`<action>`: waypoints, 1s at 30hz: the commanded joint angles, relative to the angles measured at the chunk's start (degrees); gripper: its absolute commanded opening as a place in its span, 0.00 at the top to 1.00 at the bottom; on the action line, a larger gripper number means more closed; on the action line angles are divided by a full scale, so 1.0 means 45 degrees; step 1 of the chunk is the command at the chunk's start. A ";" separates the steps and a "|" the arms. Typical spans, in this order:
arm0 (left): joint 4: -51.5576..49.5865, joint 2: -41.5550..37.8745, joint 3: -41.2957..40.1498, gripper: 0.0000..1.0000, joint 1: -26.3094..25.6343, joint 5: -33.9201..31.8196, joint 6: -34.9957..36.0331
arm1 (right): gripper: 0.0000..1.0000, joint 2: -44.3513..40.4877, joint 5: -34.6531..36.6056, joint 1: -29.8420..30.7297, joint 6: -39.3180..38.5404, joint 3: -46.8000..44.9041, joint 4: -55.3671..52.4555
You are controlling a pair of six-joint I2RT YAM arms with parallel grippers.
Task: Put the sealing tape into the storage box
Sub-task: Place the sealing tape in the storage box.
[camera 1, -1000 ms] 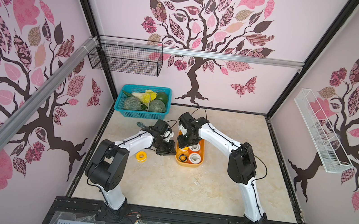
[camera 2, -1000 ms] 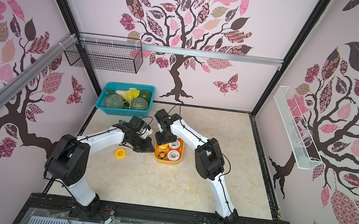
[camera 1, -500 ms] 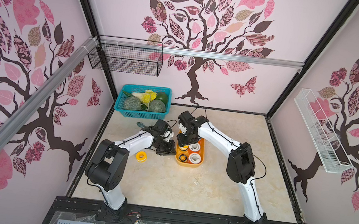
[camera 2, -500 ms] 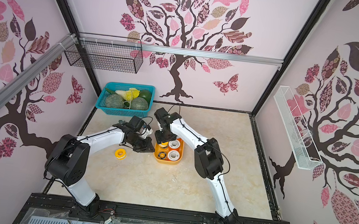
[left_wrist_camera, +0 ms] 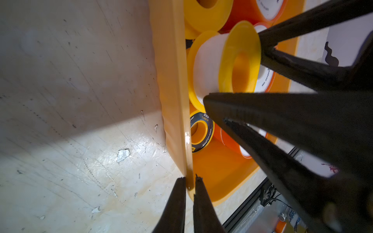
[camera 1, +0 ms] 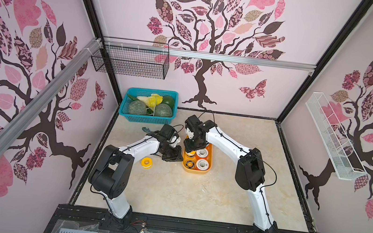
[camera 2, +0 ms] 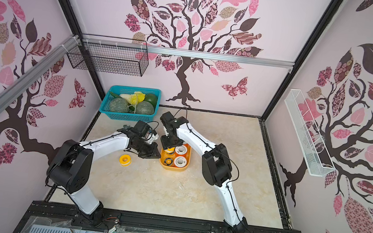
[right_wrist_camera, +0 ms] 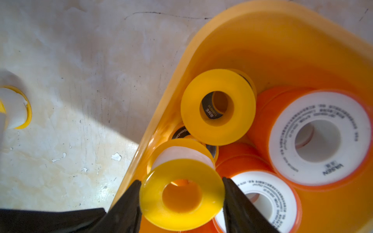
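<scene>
Sealing tape (camera 1: 202, 164) is mostly stowed. The storage box (left_wrist_camera: 173, 80) wall is pinched by the left gripper (left_wrist_camera: 190, 179). A yellow spool (right_wrist_camera: 212, 197) is gripped by the right gripper (right_wrist_camera: 180, 180). A loose spool (camera 1: 147, 162) lies on the table (camera 1: 170, 193).

A pale beige, marble-patterned tabletop (camera 1: 195, 191) (camera 2: 170, 193), scuffed and chipped in places, carries everything. In its far left corner stands a teal lattice-sided plastic basket (camera 1: 146, 118) (camera 2: 129, 116). Nearer the middle sits a shallow yellow-orange rectangular plastic storage box (camera 1: 194, 171) (camera 2: 173, 168) with rounded corners. Left of the box and apart from it, a single round yellow spool of sealing tape (camera 1: 147, 162) (camera 2: 125, 159) (right_wrist_camera: 15, 107) lies on the bare surface, and in a top view a small grey-green thing (camera 1: 146, 129), too small to identify, lies just in front of the basket.
</scene>
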 commanded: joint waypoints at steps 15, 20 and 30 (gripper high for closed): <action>-0.0047 0.0174 0.0326 0.86 -0.0070 0.0121 0.0099 | 0.38 0.0240 -0.0286 0.0077 -0.0383 0.0541 -0.0532; -0.0043 0.0188 0.0333 0.86 -0.0072 0.0122 0.0118 | 0.37 0.0557 -0.0056 0.0064 -0.0382 0.0826 -0.0629; -0.0083 0.0180 0.0345 0.86 -0.0073 0.0107 0.0115 | 0.31 0.0953 0.0200 0.0072 -0.0362 0.1135 -0.0768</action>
